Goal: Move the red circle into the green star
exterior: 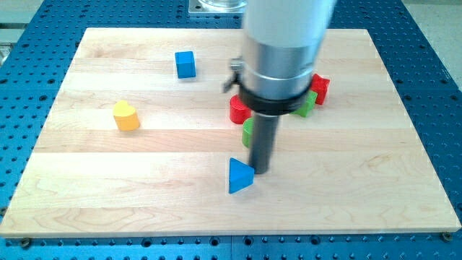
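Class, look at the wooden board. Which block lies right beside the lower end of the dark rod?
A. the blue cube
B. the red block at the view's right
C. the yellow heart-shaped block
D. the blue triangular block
D: my tip ends just to the view's right of the blue triangular block, while the yellow heart-shaped block, the blue cube and the red block at the view's right lie well away.
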Controlling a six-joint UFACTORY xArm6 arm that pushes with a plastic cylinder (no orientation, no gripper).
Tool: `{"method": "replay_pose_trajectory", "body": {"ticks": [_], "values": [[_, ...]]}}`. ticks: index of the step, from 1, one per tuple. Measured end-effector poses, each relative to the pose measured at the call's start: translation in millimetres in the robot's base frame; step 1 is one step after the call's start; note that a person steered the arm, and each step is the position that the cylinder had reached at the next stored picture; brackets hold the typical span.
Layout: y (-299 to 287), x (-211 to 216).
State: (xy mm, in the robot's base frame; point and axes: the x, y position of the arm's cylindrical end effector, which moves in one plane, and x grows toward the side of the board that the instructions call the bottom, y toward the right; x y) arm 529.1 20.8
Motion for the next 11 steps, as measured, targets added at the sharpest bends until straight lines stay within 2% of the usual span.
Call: {"method": "replay_pose_trajectory", "body": {"ticks": [1, 2, 3, 4, 5, 6, 7, 8, 9, 11], "values": [[-5, -45], [51, -61], [51, -60], [-44, -39], [-70, -98], [-1, -103], [41, -103], [41, -103], [36, -139], [112, -185]]}}
